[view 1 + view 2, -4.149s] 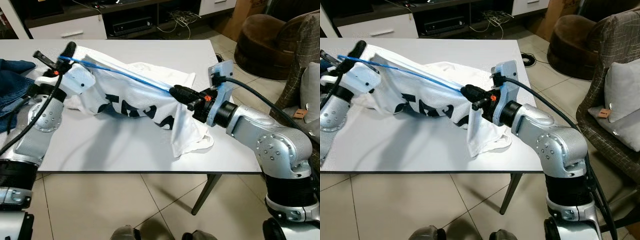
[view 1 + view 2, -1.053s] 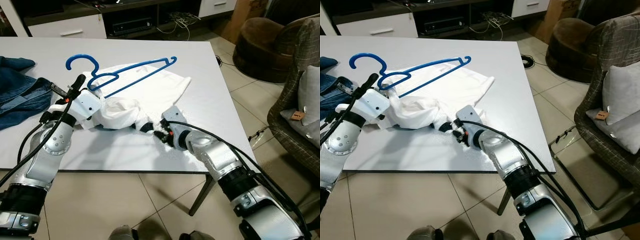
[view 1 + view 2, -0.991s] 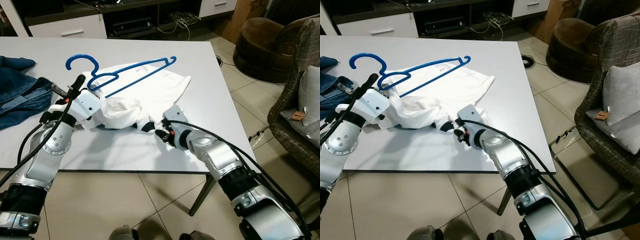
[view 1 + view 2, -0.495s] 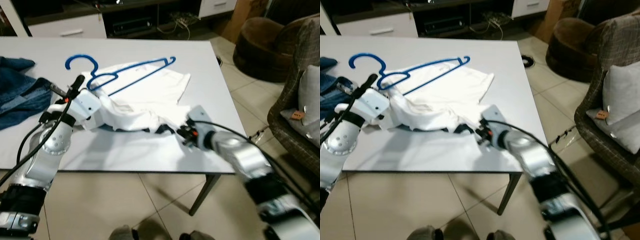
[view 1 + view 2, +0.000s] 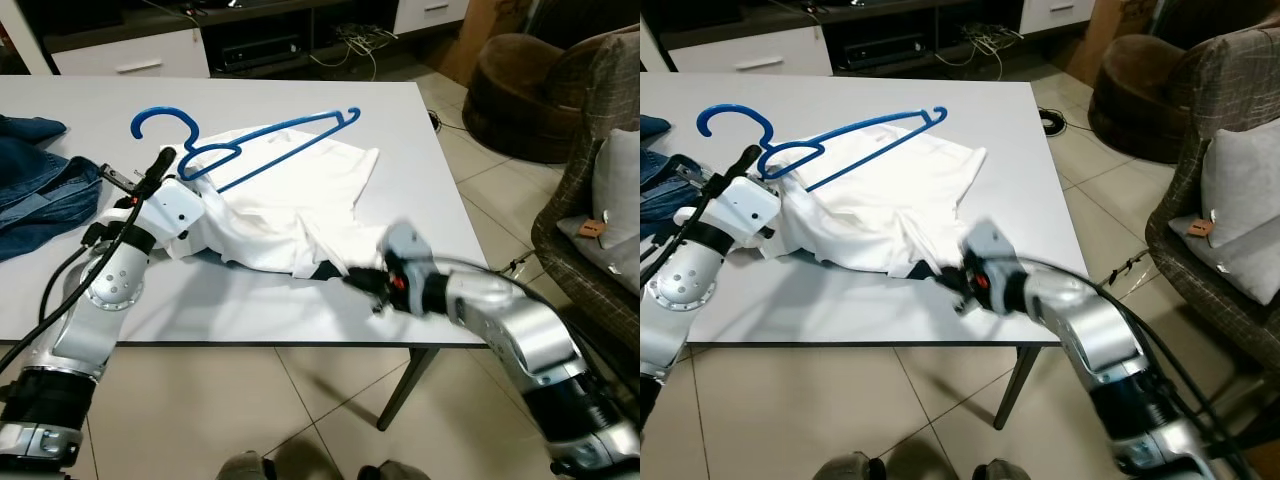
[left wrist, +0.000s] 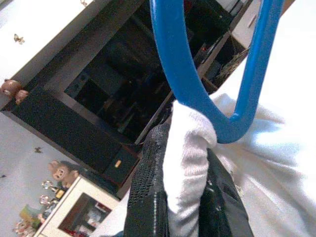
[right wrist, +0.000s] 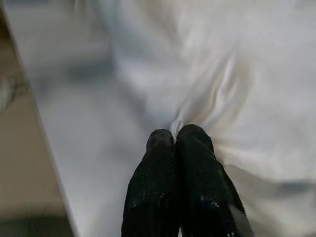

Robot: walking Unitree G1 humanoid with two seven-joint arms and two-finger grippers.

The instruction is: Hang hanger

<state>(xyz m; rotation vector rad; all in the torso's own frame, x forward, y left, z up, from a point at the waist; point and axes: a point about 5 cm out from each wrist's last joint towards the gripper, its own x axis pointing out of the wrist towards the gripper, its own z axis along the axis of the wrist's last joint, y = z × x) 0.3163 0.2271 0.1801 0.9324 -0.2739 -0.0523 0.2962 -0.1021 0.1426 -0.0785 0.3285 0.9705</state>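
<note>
Pinching shirt [image 5: 290, 215], right gripper [image 7: 175, 136] low

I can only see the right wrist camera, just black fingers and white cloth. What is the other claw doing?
Observer: The left claw is shut on a fold of the white shirt, beside the blue hanger.
Operator: Where's the hanger?
Observer: It lies on the shirt, its hook toward the jeans.
Operator: Where's my claw on the table?
Observer: The right claw pinches the shirt's hem near the white table's front edge.
</note>
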